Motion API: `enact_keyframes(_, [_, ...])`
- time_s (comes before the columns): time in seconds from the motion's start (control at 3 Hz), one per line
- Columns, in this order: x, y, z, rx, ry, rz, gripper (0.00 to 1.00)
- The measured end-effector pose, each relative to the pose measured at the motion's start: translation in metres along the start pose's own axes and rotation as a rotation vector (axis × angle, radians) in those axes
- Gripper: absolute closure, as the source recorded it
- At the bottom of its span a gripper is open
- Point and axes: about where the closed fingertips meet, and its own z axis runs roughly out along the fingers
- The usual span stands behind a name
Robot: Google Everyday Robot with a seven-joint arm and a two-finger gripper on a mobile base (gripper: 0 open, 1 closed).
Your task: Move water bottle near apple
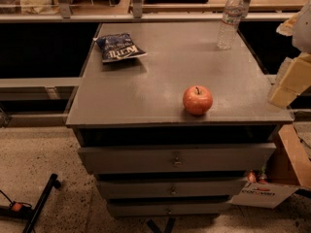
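Item one, and our landmark throughout: the apple (197, 100), red-orange with a short dark stem, standing stem-up on the grey top of a drawer cabinet (146, 98), close to that top's front edge. Item two: the water bottle (230, 21), clear and ribbed with a white cap, upright on the same top, well apart from the apple, behind it and a little to its right, near the back corner. Item three: a dark blue snack bag (118, 47), lying flat on the top, behind the apple and far to its left. Item four: the gripper (290, 80), which we record as pale cream blocks at the edge of the view, to the right of the apple and at about the cabinet's right edge, touching neither apple nor bottle; whether it is apart or together we cannot tell. Item five: three grey drawers (176, 158) with small handles, stacked below the apple. Item six: a cardboard box (286, 166) on the floor, below and to the right of the apple. Item seven: a black bar (41, 202) on the speckled floor, below and far to the apple's left.
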Motion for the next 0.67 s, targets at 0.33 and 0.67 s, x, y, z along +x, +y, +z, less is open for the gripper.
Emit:
enact_keyframes(0.33, [0.003,-0.003,0.0,0.016,0.033,0.054,0.0])
enact_keyframes(0.67, [0.022,-0.036,0.012,0.08,0.013,0.158,0.0])
